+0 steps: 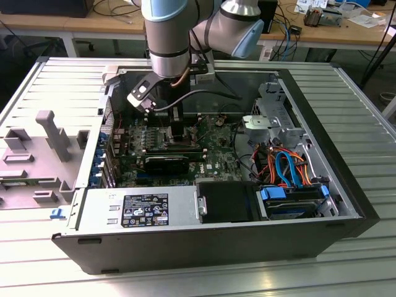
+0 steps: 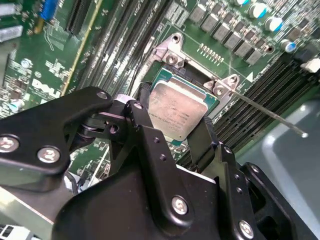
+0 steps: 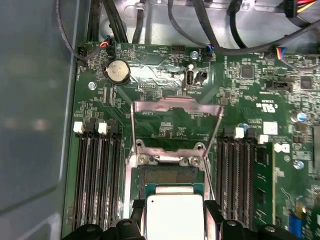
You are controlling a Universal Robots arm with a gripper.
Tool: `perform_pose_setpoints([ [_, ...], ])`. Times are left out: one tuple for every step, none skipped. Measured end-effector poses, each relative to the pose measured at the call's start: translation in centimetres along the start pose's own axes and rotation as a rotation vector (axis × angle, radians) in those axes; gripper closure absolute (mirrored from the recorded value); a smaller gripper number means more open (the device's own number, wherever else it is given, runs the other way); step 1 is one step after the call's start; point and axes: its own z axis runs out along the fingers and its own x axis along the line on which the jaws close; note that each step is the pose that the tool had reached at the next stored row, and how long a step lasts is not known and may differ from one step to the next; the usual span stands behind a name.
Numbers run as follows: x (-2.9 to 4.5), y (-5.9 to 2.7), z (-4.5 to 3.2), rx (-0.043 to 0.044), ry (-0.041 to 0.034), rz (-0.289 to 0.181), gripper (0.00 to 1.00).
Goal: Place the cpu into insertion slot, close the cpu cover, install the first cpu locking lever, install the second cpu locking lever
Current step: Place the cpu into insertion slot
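Ribbed metal desk [image 1: 352, 86] carries an open computer case [image 1: 216, 244], and the arm [image 1: 170, 37] reaches into it. The end effector [image 2: 174, 120] is clamped on the cpu [image 3: 174, 217] by two opposite edges, holding it just over the insertion slot [image 3: 167, 172], whose cpu cover [image 3: 175, 106] stands flipped open. Placement looks to be the step in hand; seating it likely calls for a level, square descent inside the silver rim.
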Motion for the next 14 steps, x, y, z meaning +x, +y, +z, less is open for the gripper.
perform_pose_setpoints([
  [0.08,0.14,0.37,0.0003,0.0001,0.0,0.45],
  [0.13,0.22,0.63,0.0005,0.0002,0.0,0.45],
  [0.14,0.27,0.76,0.0006,0.0002,0.0,0.45],
  [0.14,0.31,0.87,0.0007,0.0006,0.0,0.45],
  [0.15,0.35,0.97,0.0006,0.0018,0.0,0.45],
  [0.15,0.37,1.05,0.0006,0.0032,0.001,0.45],
  [0.15,0.39,1.18,0.0006,0.0051,0.004,0.45],
  [0.16,0.41,1.28,0.0006,0.0059,0.005,0.45],
  [0.16,0.42,1.36,0.0006,0.0064,0.006,0.45],
  [0.16,0.44,1.45,0.0006,0.0065,0.007,0.45],
  [0.17,0.45,1.53,0.0008,0.0063,0.007,0.45],
  [0.19,0.49,1.63,0.0016,0.0056,0.007,0.45],
  [0.21,0.51,1.69,0.0017,0.0054,0.007,0.45],
  [0.23,0.53,1.77,0.0016,0.0054,0.007,0.45],
])
